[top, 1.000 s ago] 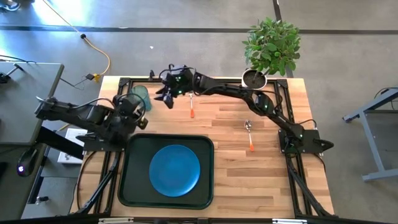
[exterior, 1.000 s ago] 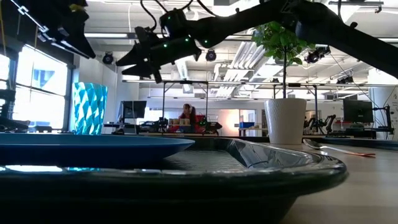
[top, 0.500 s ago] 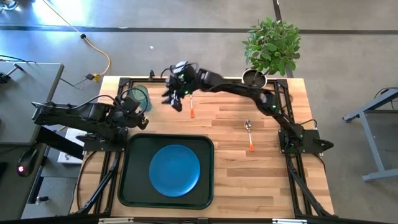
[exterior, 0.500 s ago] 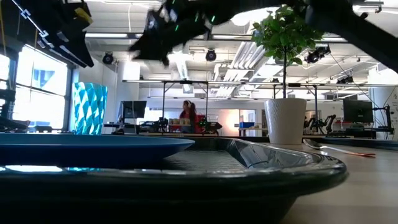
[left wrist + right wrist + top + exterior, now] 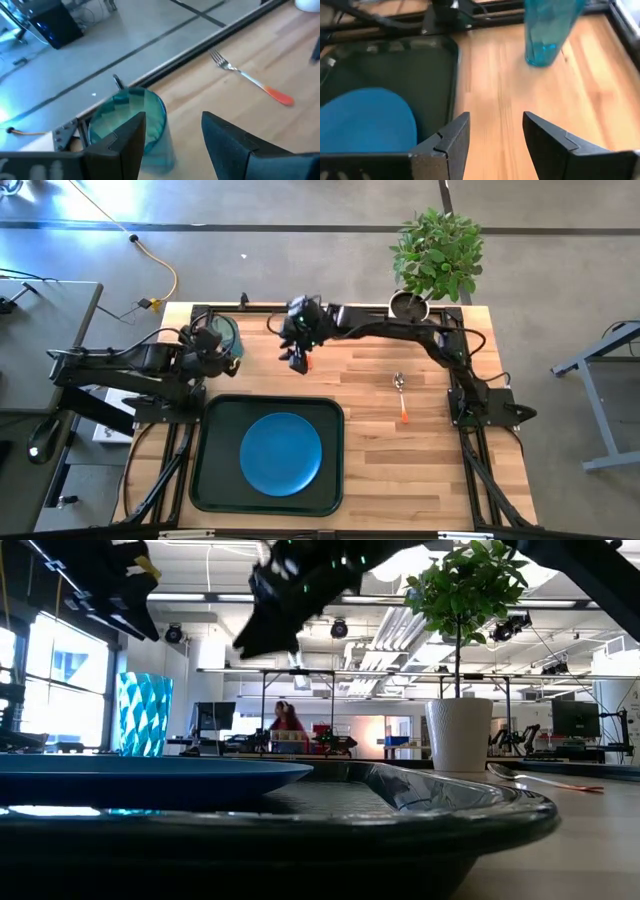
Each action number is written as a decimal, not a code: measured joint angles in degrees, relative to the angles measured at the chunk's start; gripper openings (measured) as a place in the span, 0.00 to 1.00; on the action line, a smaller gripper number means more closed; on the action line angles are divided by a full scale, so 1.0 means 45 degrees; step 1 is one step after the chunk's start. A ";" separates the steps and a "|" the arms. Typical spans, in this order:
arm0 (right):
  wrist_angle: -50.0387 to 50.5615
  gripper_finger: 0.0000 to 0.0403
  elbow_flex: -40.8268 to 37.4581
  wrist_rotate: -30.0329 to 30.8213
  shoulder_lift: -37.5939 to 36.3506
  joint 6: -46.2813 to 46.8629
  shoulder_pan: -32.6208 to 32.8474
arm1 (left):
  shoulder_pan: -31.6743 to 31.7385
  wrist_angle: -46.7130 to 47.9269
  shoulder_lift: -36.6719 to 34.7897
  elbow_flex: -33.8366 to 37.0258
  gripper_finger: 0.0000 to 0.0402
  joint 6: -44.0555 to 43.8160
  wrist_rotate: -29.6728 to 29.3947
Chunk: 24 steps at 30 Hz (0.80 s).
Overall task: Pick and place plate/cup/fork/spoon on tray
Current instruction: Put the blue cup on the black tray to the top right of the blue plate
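The teal cup (image 5: 226,332) stands upright on the wood near the table's far left corner; it also shows in the left wrist view (image 5: 131,121). My left gripper (image 5: 172,135) is open just near-left of the cup (image 5: 212,350) and above it; one finger is in front of the cup's wall without touching it. My right gripper (image 5: 298,348) is open and empty, above the fork (image 5: 250,81), which lies flat. The blue plate (image 5: 281,453) lies on the dark tray (image 5: 212,465). The spoon (image 5: 402,396) lies flat at the right.
A white plant pot (image 5: 410,306) with a green plant stands at the far right corner. Black frame rails (image 5: 200,310) run along the table's far and side edges. Bare wood lies between the tray and the spoon.
My right gripper has drawn away from the cup, going toward the table's right, and now hangs over the fork. My left gripper has moved toward the far edge, closer to the cup. The cup has stayed in place.
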<state>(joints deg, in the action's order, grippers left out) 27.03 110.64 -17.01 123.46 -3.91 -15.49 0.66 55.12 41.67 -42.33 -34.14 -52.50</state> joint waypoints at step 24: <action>-1.3058 0.43 -1.1995 0.1026 -0.3631 0.3783 0.0176 | 0.8601 -0.1551 0.1405 -0.0942 0.46 0.4035 0.2947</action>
<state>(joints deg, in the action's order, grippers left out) -31.73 56.66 -12.39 107.12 13.12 -14.70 39.36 48.14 47.99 -46.57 -15.98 -39.24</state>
